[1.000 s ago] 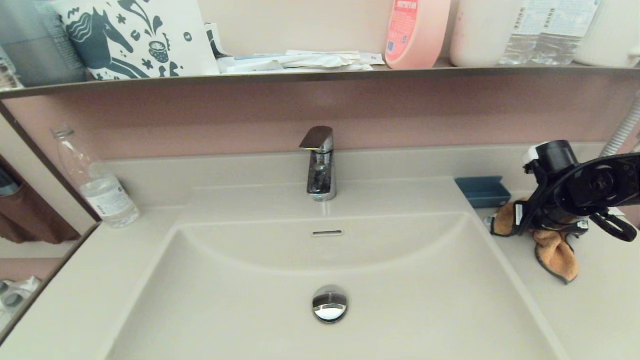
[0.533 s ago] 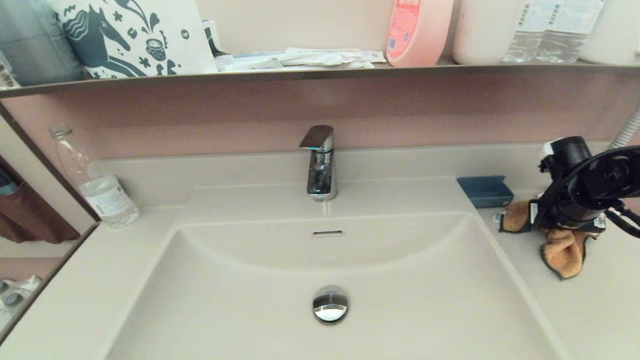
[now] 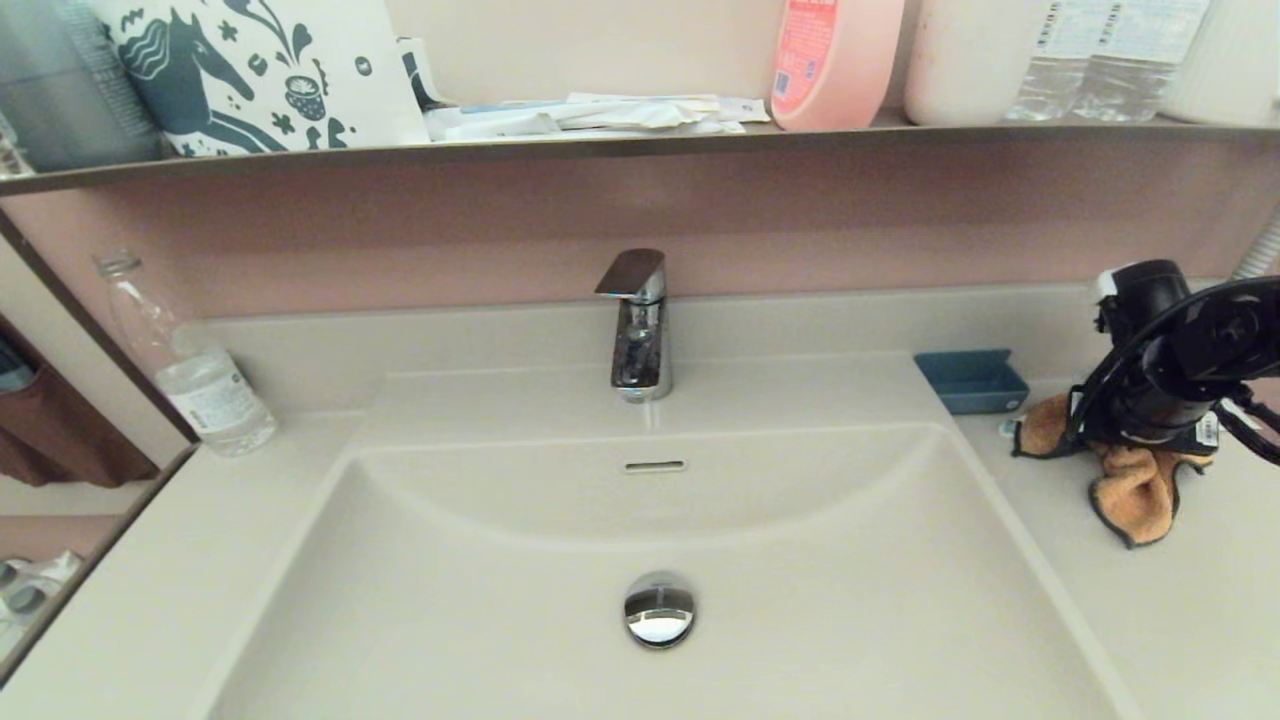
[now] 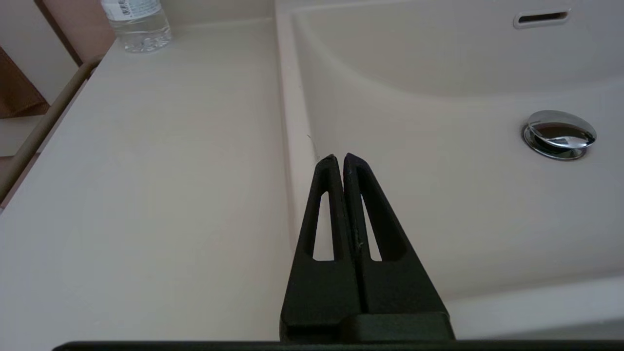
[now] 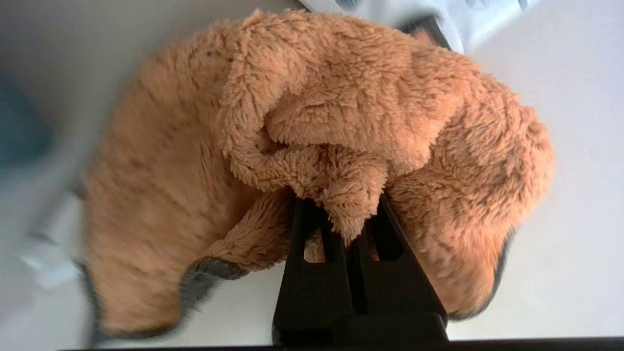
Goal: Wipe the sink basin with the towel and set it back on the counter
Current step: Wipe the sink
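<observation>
Now right claw (image 5: 351,214) pinches towel (image 5: 341,122) tight on counter (image 3: 1200,620)

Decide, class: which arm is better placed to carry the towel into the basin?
The right. Its gripper is already shut on the towel on the counter; the left gripper hangs shut and empty over the basin's left rim.

The right arm reaches in from the right at the far right of the scene, its gripper (image 5: 348,214) pointing down with fingers (image 5: 375,229) pressed together. The left gripper (image 4: 340,158) hovers near-left, fingers (image 4: 325,195) closed, holding nothing.
</observation>
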